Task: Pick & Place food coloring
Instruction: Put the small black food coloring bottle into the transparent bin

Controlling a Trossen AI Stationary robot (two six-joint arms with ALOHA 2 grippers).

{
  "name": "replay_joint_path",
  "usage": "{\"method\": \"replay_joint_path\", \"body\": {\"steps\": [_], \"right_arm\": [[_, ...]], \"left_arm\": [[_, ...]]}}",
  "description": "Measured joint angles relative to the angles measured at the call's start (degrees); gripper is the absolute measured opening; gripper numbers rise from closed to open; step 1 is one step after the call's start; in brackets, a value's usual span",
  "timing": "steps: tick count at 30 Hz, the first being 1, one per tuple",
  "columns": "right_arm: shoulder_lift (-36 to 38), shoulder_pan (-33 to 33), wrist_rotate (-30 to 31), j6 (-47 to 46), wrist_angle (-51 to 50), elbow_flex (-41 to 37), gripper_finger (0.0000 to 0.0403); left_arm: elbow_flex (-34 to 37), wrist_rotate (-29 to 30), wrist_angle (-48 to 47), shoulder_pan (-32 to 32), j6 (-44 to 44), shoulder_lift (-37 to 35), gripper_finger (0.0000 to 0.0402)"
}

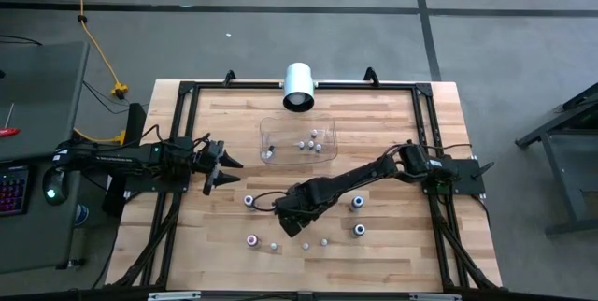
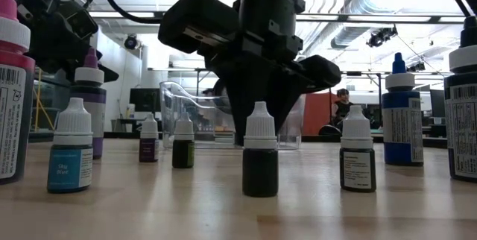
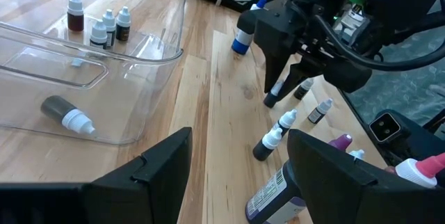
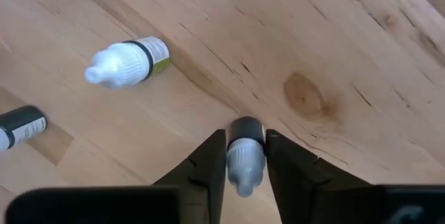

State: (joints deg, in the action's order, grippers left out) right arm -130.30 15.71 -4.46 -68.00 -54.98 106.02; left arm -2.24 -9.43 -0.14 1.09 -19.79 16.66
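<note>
The right gripper is closing its fingers on a small bottle between them, gripping to lift it off the tabletop.

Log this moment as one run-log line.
phase: grasp | right gripper: fingers either side of small dropper bottle standing on table | left gripper: open, waiting at table's left | clear tray: several bottles inside
</note>
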Motion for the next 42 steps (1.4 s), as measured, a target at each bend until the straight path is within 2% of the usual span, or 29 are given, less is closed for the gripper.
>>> {"method": "replay_joint_path", "body": {"steps": [6,23,37,42], "right_arm": [[0.00,0.01,-0.03,0.14,0.00,0.04,0.0068],[1.93,0.04,0.28,0.54,-0.79,0.04,0.0063],[12.77,-2.10,10.25,0.57,-1.31,0.04,0.0063],[16.99,-4.60,12.82,3.75,-1.00,0.04,0.0060]], "left_arm": [[0.00,0.02,0.00,-0.01,0.00,0.01,0.0234],[0.00,0.02,0.00,-0.01,-0.02,0.01,0.0234],[0.00,0.02,0.00,-0.01,-0.02,-0.01,0.0234],[0.00,0.02,0.01,0.01,-0.01,0.00,0.0234]]}}
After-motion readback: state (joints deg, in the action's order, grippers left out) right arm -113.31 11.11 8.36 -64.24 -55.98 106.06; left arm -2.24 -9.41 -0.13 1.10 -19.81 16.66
